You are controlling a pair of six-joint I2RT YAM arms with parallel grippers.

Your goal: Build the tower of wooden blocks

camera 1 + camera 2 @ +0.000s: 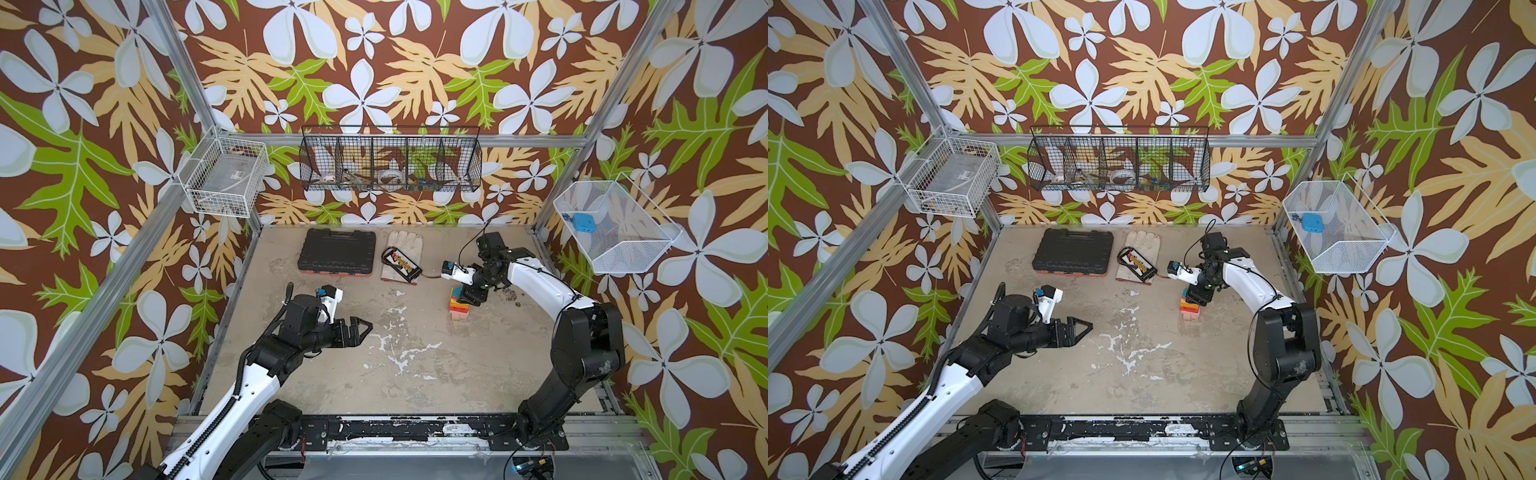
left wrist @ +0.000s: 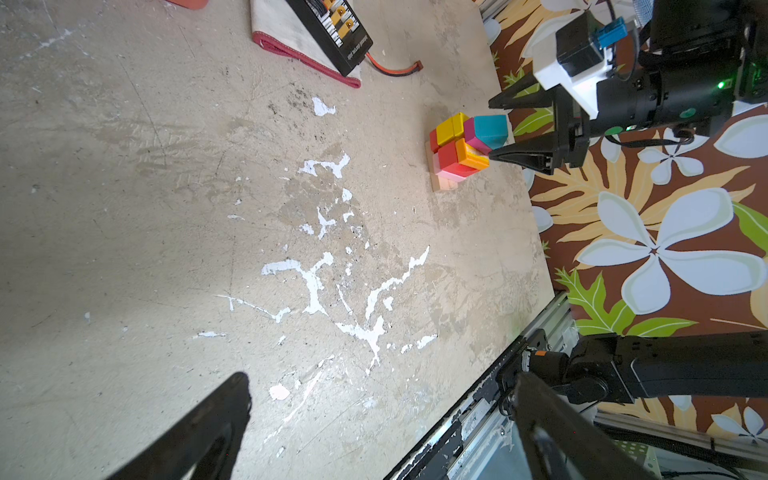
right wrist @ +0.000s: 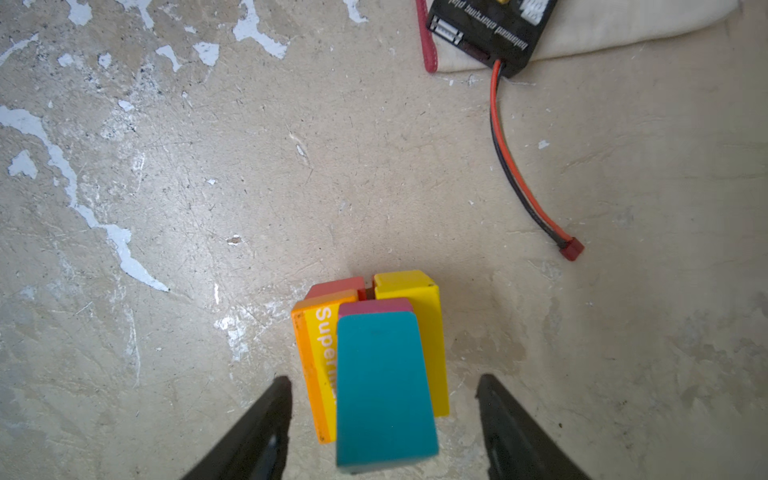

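Tower (image 1: pixel 458 309) stands on the desk (image 1: pixel 415 374), teal top block (image 3: pixel 384 390) seated; right gripper (image 2: pixel 492 128) jaws parted either side of it, gripping nothing; left gripper (image 1: pixel 360 332) wide open, empty, well apart; nothing loose left to stack in view, so build judged essentially complete

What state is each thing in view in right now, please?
tower, upright
teal block, lying on top, ungripped
right gripper, open, fingers flanking teal block
left gripper, open, empty
tool case, shut
charging board, on glove, lead unplugged
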